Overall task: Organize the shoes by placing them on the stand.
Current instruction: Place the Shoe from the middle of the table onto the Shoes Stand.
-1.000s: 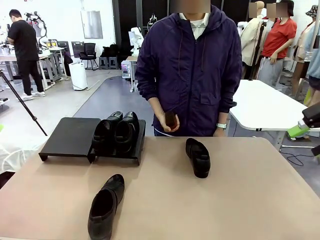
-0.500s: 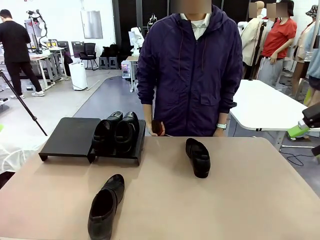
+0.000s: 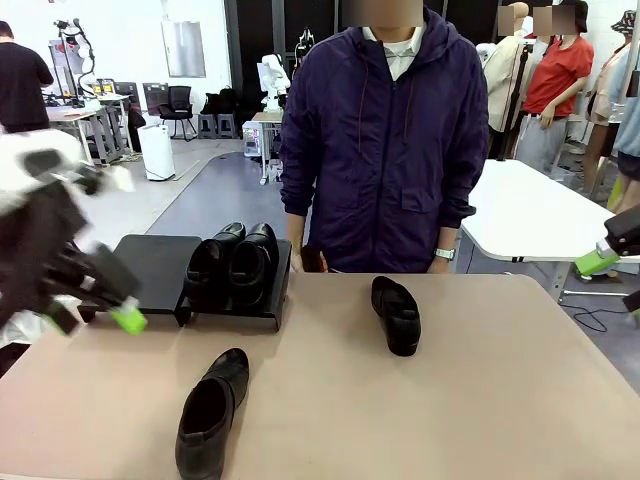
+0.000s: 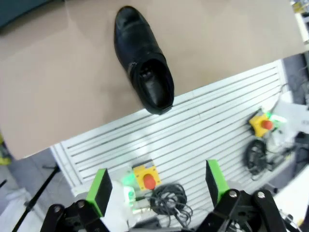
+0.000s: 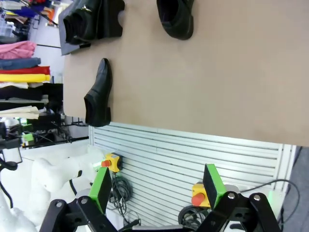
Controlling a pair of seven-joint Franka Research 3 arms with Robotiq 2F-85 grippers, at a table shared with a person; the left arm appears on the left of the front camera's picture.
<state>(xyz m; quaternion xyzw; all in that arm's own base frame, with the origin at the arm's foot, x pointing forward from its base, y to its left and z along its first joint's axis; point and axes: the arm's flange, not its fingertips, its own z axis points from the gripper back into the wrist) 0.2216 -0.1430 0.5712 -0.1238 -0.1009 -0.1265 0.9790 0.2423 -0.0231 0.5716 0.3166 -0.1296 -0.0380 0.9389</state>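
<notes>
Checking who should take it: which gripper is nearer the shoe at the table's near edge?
Left. The left gripper hangs above the table left of the shoe, by the stand; the right gripper is off the table's right side.

Four shoes (image 3: 213, 262) (image 3: 255, 258) (image 3: 397, 313) (image 3: 210, 412), one stand (image 3: 145, 268), two claws (image 4: 158, 186) (image 5: 157, 186), one person (image 3: 385, 150)

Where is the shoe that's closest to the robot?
In the front view, that shoe lies at the table's near edge, left of the middle, in front of the stand holding two other shoes.
</notes>
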